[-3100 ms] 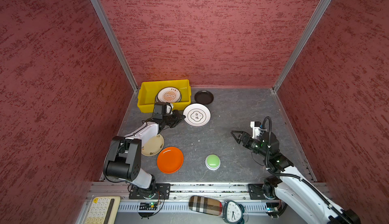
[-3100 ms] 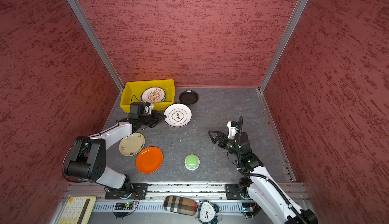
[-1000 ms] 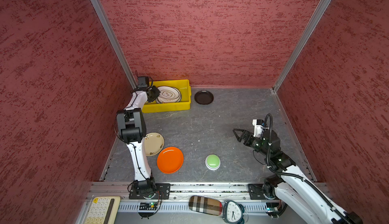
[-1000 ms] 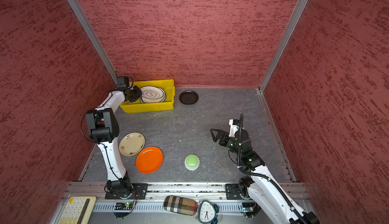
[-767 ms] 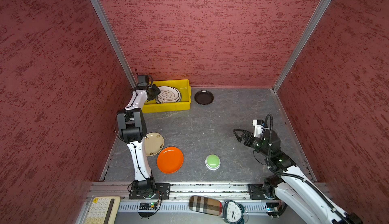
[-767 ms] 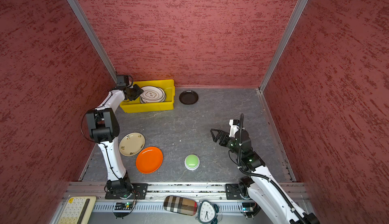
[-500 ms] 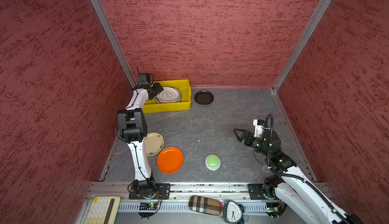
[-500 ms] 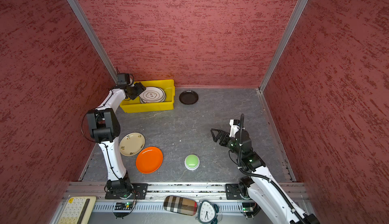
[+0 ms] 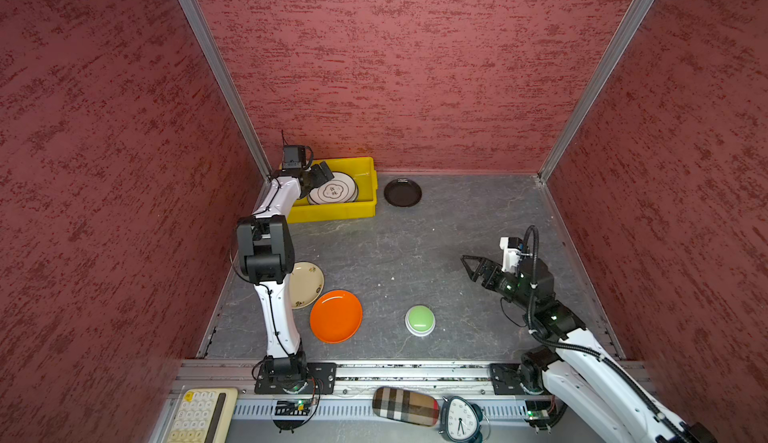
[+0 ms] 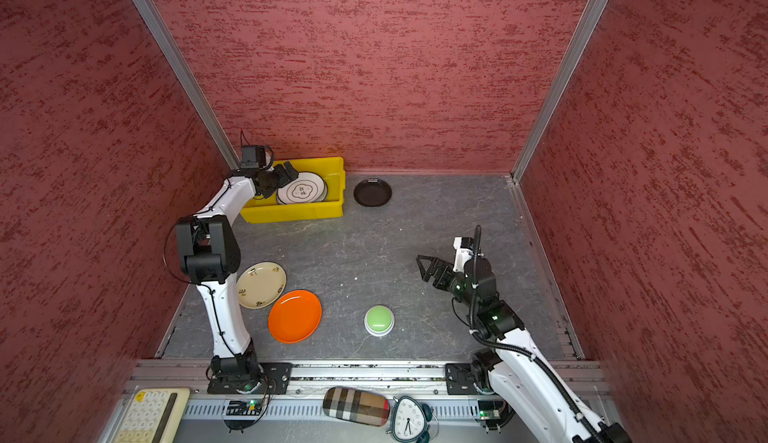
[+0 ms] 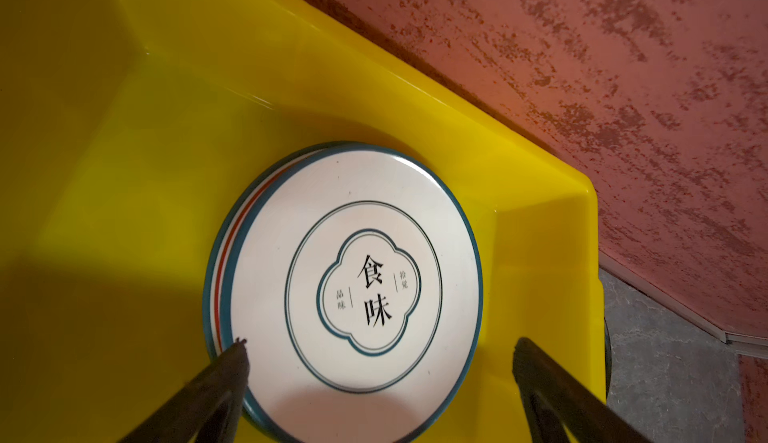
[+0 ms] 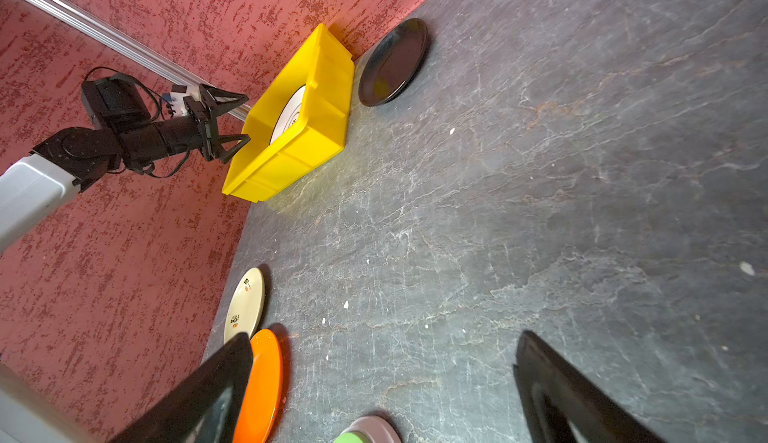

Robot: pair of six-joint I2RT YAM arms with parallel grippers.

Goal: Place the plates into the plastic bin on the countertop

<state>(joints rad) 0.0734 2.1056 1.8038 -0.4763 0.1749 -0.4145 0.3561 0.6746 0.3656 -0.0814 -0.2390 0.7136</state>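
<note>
- Since the earlier frames, the white round plate with a dark-green rim and printed Chinese characters (image 9: 332, 190) has been carried from the grey stone-look counter (image 9: 415, 245) onto the stack (image 11: 218, 278) inside the bright yellow rectangular plastic bin (image 9: 332, 212). The left end effector (image 11: 380, 345) has been released from it.
- Left end effector: jaws are spread wide and nothing is held. It is hung just over one edge of the top plate. One fingertip (image 11: 228, 374) is seen across that plate's rim in the left wrist view; contact cannot be told.
- Right end effector (image 9: 471, 264): jaws are spread wide and empty. It is held above bare counter, well apart from every plate.
- Three plates are not yet binned. A black round plate (image 9: 402, 192) lies just beside the bin. A cream round plate (image 10: 261, 285) and an orange round plate (image 10: 295, 316) lie side by side toward the left front of the counter.
- Risk: the stack is seen off-centre, with lower rims showing on one side. A fingertip dragged low on withdrawal could snag the top rim, and the plate could be tilted or slid.
- Risk: the remaining plates lie flat and shallow, so a rim pinch is judged prone to slipping.
- Risk: the cream and orange plates lie very close together, so one could be shoved while the other is taken.
- Risk: the small green dome button (image 9: 420, 319) near the orange plate could be struck by a low sweep.
</note>
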